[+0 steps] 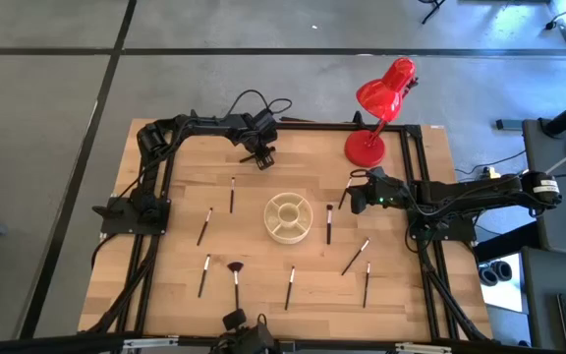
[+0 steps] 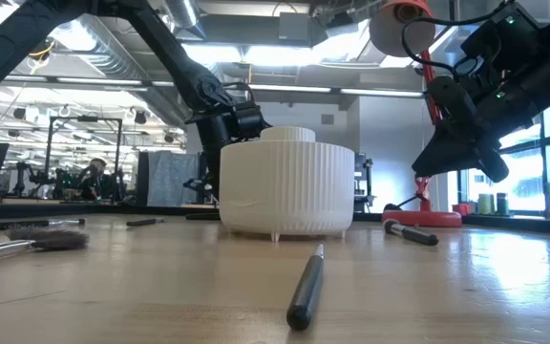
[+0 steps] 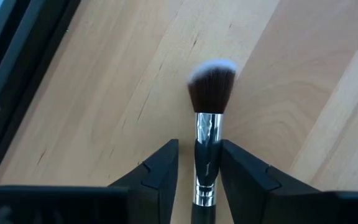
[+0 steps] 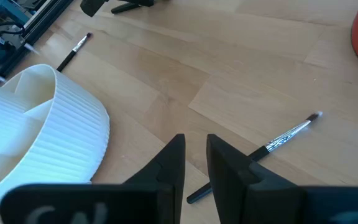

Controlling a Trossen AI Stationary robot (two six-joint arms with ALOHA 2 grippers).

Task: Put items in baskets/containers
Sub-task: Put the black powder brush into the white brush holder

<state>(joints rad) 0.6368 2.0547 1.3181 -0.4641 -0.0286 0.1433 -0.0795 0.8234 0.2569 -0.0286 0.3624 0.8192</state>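
A: Where is the left gripper?
B: Near the table's far edge, fingers astride a brush, not yet tight.
A: The right gripper?
B: Beside the cup, slightly parted, empty.

1. The wooden table carries everything.
2. A pale-tipped brush lies flat on the wood, its handle between the fingers of the left gripper.
3. The cream cup stands between the two grippers, nearer the right gripper.
4. A thin brush lies just beside the right gripper.
5. The red lamp base stands near the right gripper.
6. The fan brush lies well apart from both grippers.
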